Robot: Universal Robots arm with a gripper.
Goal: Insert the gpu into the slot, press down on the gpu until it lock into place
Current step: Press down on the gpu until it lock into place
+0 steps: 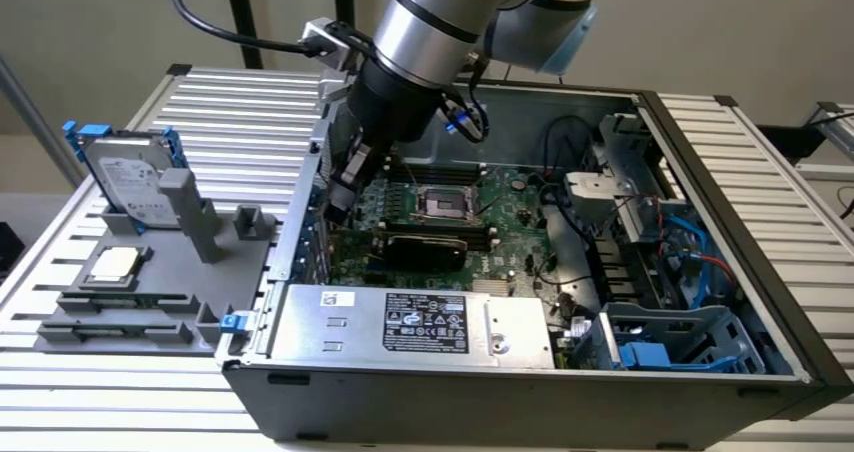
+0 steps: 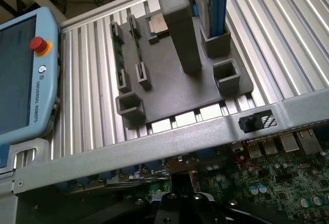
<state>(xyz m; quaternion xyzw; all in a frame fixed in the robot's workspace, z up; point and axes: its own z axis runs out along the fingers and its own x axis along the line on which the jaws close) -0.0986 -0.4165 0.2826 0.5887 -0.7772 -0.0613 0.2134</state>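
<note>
Looking into the open case point(image 1: 747, 372), you see the arm point(image 1: 427, 32) reaching down at the far left side of the motherboard point(image 1: 441, 212), close to the left wall of the case. The gripper point(image 1: 350, 177) is fully closed, and it points down beside that wall; I cannot tell from the exterior view if it pinches anything or only pushes with its closed tip. The gpu point(image 1: 422, 248) lies flat and level across the middle of the board, a dark card just near of the CPU socket point(image 1: 438, 202) and far of the silver power supply point(image 1: 414, 324). Its low, level position suggests it already sits in the slot, which is hidden under it, so no blue strip shows. The closed fingers make sense for a pressing step, because a shut tip gives one firm point to push the card down. The gripper is near the left end of the card, but contact I cannot confirm. In the wrist view, the gripper body point(image 2: 182, 208) hangs over the board edge, and beyond the case wall you see the grey fixture tray point(image 2: 169, 100) and the teach pendant point(image 2: 25, 75), both outside the case and apart from the work.
</note>
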